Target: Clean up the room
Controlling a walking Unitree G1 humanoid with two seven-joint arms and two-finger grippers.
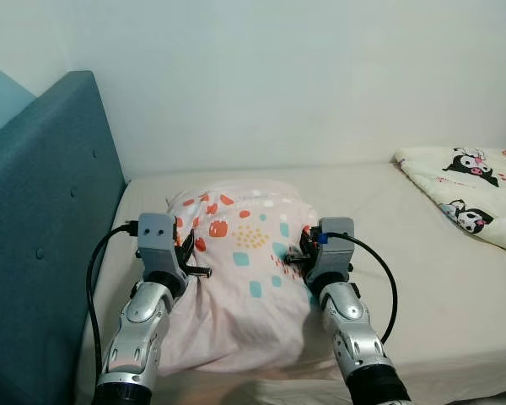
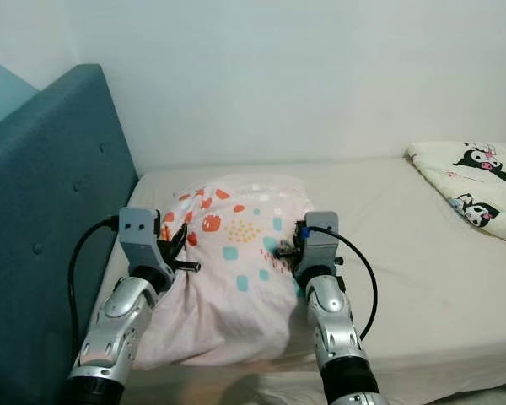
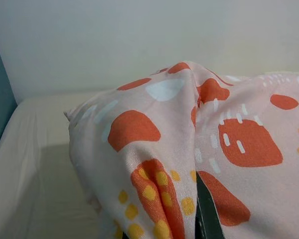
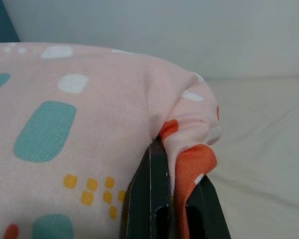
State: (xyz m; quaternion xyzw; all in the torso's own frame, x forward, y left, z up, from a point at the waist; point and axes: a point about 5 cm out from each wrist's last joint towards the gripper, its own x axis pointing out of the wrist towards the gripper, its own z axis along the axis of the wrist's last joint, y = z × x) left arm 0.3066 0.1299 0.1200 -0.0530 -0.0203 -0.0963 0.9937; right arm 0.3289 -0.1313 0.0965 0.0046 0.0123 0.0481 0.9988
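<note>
On the bed, against a pale wall, the scene runs from a teal padded headboard at the far left to a folded quilt printed with black-and-white cartoon figures at the far right. Just beside the headboard, the left gripper is pressed into the left edge of a pink pillow patterned with orange, teal, yellow and white shapes; the left wrist view shows fabric bunched over one dark finger, so it appears to be pinching the cloth. The pillow is held up over the cream sheet near the head of the bed, its far end toward the wall and its near end between the two silver arms. On the pillow's right edge, the right gripper is clamped on a fold of the pillowcase: the right wrist view shows an orange-printed pleat squeezed between its two black fingers. A black cable loops from each wrist. The quilt lies well apart from the pillow, with bare sheet between them.
</note>
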